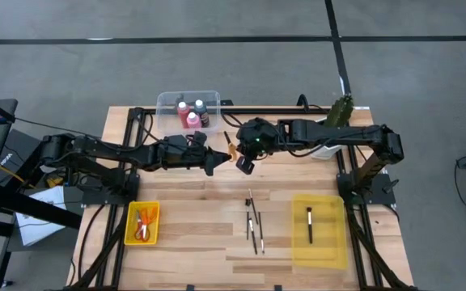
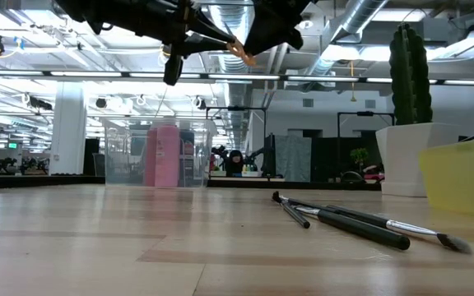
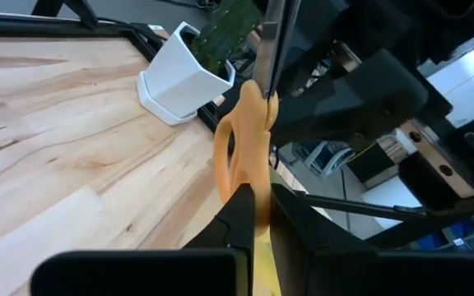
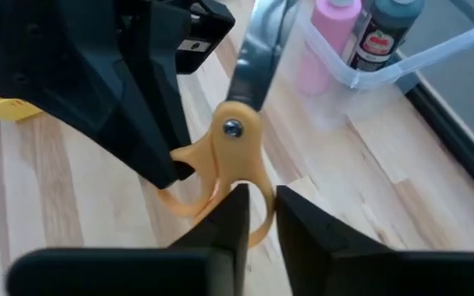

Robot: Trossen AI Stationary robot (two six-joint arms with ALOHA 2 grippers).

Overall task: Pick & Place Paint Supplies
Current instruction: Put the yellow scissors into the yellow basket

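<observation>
Orange-handled scissors [image 1: 231, 148] hang above the table's far middle, blades [image 4: 257, 49] pointing toward the far edge. My left gripper [image 3: 257, 226] reaches in from the left and is shut on one handle loop. My right gripper [image 4: 257, 218] comes slanting down from the right, slightly open, with its fingers on either side of the other handle loop [image 4: 253, 234]. Red [image 1: 182, 107], pink [image 1: 191, 120] and dark [image 1: 201, 109] bottles stand in a clear bin [image 1: 168, 101]. Three brushes [image 1: 254, 222] lie on the wood. Red-handled scissors [image 1: 142, 224] lie in a yellow tray [image 1: 154, 234]. My left gripper pinches one orange handle loop [image 3: 256, 193] between its two fingers, which come about level from the table's left. The scissors are lifted clear of the table, blades away from the fingers. My right gripper: I cannot tell whether its parted fingers touch the other loop.
A plant [image 1: 342, 109] in a white pot [image 3: 179, 78] stands at the far right. A larger yellow tray [image 1: 330, 242] at the near right holds one brush [image 1: 309, 225]. Bare wood lies between the brushes and the left tray.
</observation>
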